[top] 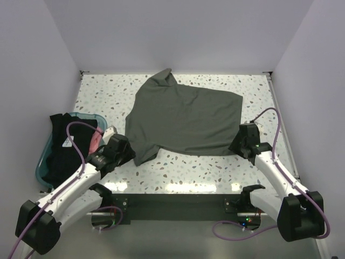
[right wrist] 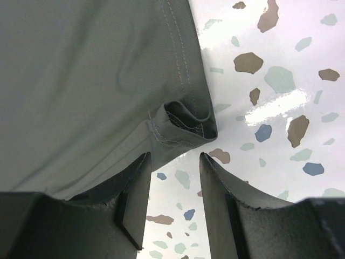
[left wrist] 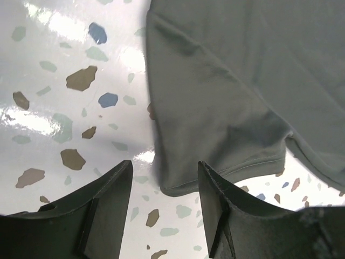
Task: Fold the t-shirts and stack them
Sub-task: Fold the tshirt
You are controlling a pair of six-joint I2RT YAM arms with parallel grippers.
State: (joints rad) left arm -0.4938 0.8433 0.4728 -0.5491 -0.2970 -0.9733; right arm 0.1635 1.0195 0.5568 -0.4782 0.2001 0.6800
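Found olive-green shirt [top: 186, 118] spread fairly flat across middle of speckled table [top: 215, 167], lying sideways, one corner peaked toward far wall, a sleeve at near-left corner. Noted mild wrinkles only, no fold made yet.

Logged left gripper [top: 129, 152] low at that near-left sleeve, jaws parted moderately wide, gripping nothing. Saw, through left wrist camera, bare table in gap between fingers [left wrist: 102, 210], with sleeve hem just ahead of tips and nearest right-hand finger. Could not tell whether touching.

Logged right gripper [top: 236, 144] low at shirt's near-right corner, jaws likewise parted, gripping nothing. Saw, through right wrist camera, stitched hem corner curled up just beyond fingertips [right wrist: 135, 183]. Could not tell whether apart or barely touching.

Recorded teal tub [top: 42, 162] at left edge of table, beside left arm [top: 70, 189], well apart from olive-green shirt. Found black shirt [top: 59, 145] heaped inside tub and draped over its far rim. Spotted pink shirt [top: 96, 141] at tub's right side, partly hidden by left arm.
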